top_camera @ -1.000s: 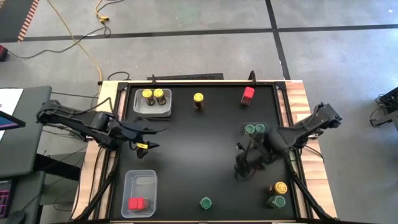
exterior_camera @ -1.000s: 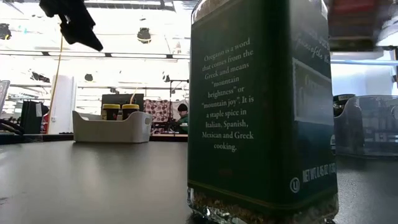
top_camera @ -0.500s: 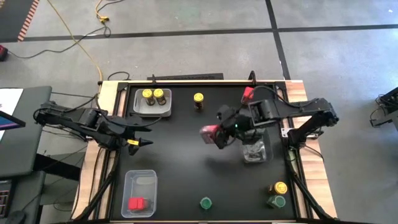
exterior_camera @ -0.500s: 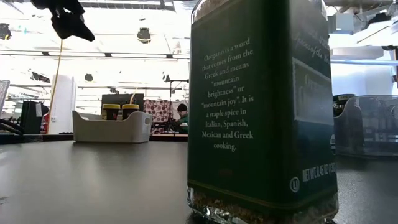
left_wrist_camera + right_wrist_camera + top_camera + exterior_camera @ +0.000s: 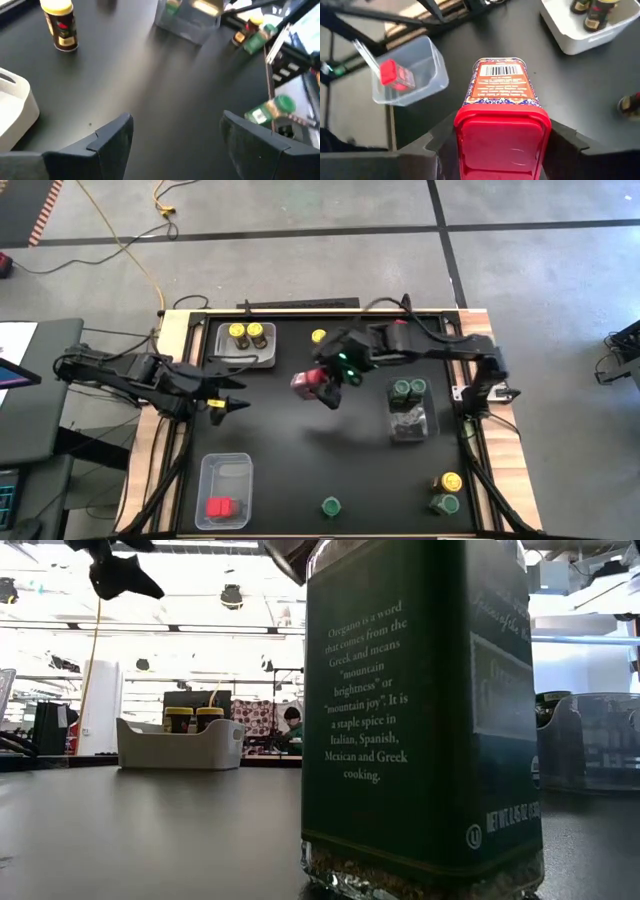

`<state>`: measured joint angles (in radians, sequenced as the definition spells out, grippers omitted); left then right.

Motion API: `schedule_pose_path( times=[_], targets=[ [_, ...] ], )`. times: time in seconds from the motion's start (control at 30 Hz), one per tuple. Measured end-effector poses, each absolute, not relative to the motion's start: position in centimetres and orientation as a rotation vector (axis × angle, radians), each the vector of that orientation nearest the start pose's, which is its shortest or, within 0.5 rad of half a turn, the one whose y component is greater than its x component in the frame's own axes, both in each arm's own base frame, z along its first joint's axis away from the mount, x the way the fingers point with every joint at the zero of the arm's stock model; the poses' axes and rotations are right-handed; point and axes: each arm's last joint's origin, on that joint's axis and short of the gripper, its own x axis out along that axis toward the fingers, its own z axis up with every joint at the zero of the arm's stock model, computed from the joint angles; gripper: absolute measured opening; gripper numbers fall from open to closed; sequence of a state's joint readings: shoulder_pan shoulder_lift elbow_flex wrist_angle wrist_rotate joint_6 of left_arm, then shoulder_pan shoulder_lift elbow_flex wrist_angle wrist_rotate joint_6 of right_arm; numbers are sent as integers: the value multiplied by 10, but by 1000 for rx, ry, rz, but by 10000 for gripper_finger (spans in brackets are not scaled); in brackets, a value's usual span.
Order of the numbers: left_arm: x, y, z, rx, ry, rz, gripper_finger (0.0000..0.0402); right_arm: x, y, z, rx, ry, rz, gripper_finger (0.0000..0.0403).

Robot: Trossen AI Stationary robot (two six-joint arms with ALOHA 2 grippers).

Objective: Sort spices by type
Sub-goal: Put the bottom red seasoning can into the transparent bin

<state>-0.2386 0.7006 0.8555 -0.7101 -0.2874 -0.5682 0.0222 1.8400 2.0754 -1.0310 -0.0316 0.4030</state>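
My right gripper (image 5: 322, 385) reaches over the middle of the table, shut on a red spice tin (image 5: 501, 115). My left gripper (image 5: 172, 135) hovers open above the table's left side (image 5: 228, 402), touching nothing. Two yellow-lidded jars stand in a white bin (image 5: 245, 340) at the far left. Another red tin lies in a clear bin (image 5: 222, 492) at the near left. Green-lidded jars sit in a clear bin (image 5: 408, 405) on the right. A lone yellow-lidded jar (image 5: 60, 25) stands near the far edge. My right gripper pinches the red tin between its two fingers (image 5: 442, 145), one on each long side, near the red lid end (image 5: 500, 145). The barcode end (image 5: 499, 75) points away from the wrist. The tin is lifted clear of the table.
A green-lidded jar (image 5: 330, 506) stands by the near edge and fills the low view (image 5: 420, 720). A yellow-lidded jar (image 5: 451, 480) and a green-lidded jar (image 5: 445, 503) stand at the near right corner. Bare black tabletop (image 5: 300, 450) lies in the middle.
My right gripper has swung from the table's right side toward its left and far edge and now holds the red tin above the middle. My left gripper has stayed open at the left side, shifting only a little.
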Motion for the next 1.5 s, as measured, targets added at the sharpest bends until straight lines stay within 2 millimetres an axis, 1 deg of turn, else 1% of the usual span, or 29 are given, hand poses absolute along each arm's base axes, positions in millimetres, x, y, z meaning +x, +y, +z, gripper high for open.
schedule_pose_path(
  times=[0.13,0.2,0.27,0.33,0.4,0.47,0.67,0.8,1.1,1.2,1.4,1.43,1.5],
  targets=[
    [136,-23,321,-434,488,210,286,400,-3,409,302,865,-26,236],
    [140,-24,319,-438,501,226,286,407,-9,406,271,880,13,236],
    [147,-25,315,-443,521,240,286,407,-12,400,264,889,65,236],
    [154,-27,311,-450,547,254,286,409,-15,390,262,944,78,236],
    [163,-29,307,-461,566,266,286,407,-17,386,236,986,87,236],
    [172,-31,303,-465,575,272,286,407,-16,382,201,1010,106,236],
    [196,-36,296,-474,559,268,286,409,-10,379,105,1016,170,236],
    [210,-38,293,-474,532,264,286,408,-6,379,87,1024,187,236],
    [238,-39,293,-524,399,242,286,405,1,377,63,1067,213,236],
    [245,-41,289,-522,393,242,286,404,1,376,64,1073,213,236],
    [250,-40,292,-501,350,232,286,403,1,376,66,1091,213,236],
    [251,-39,295,-483,351,236,286,403,1,376,67,1090,212,236],
    [251,-39,308,-441,342,245,286,403,1,375,69,1092,211,238]
  ],
)
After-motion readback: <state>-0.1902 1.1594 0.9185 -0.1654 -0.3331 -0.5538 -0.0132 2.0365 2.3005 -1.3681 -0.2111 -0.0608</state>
